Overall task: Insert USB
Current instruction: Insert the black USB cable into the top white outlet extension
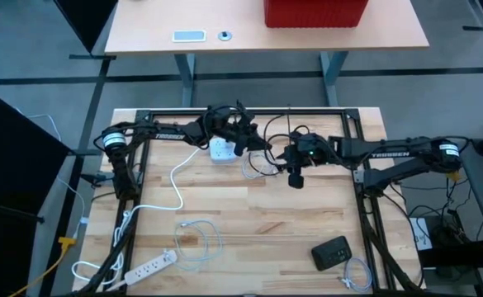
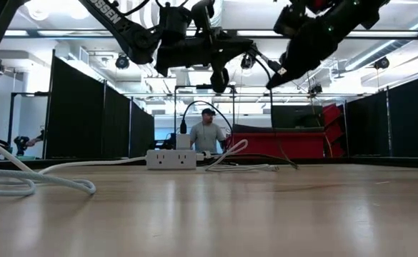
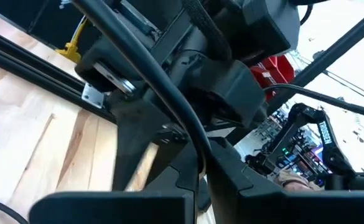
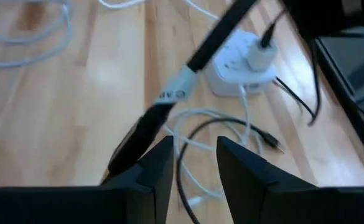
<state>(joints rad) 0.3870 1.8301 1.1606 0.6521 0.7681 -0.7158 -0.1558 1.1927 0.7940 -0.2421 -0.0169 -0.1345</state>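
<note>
A white power block [image 4: 238,71] lies on the wooden table at the far middle, with a white plug [image 4: 259,56] stuck into it. My left gripper [image 1: 245,142] hovers just right of the block, shut and pointing level. From it a black cable with a white label band [image 4: 172,93] slants down in the air toward my right gripper [image 4: 194,163]. That gripper stands open a narrow gap, tilted down, with the cable passing just beside its fingertips. A thinner black cable lies looped on the table, its plug end [image 4: 272,142] free. My left gripper is shut on the upper end of the black labelled cable; its own body hides the place of contact. The cable [image 4: 200,53] hangs off it at a slant, clear of the table.
A white power strip [image 1: 150,266] and a coil of white cable [image 1: 198,235] lie at the near left. A black box [image 1: 333,252] sits near right. Black frame rails [image 1: 249,113] border the table. A person [image 2: 207,135] stands beyond the far edge.
</note>
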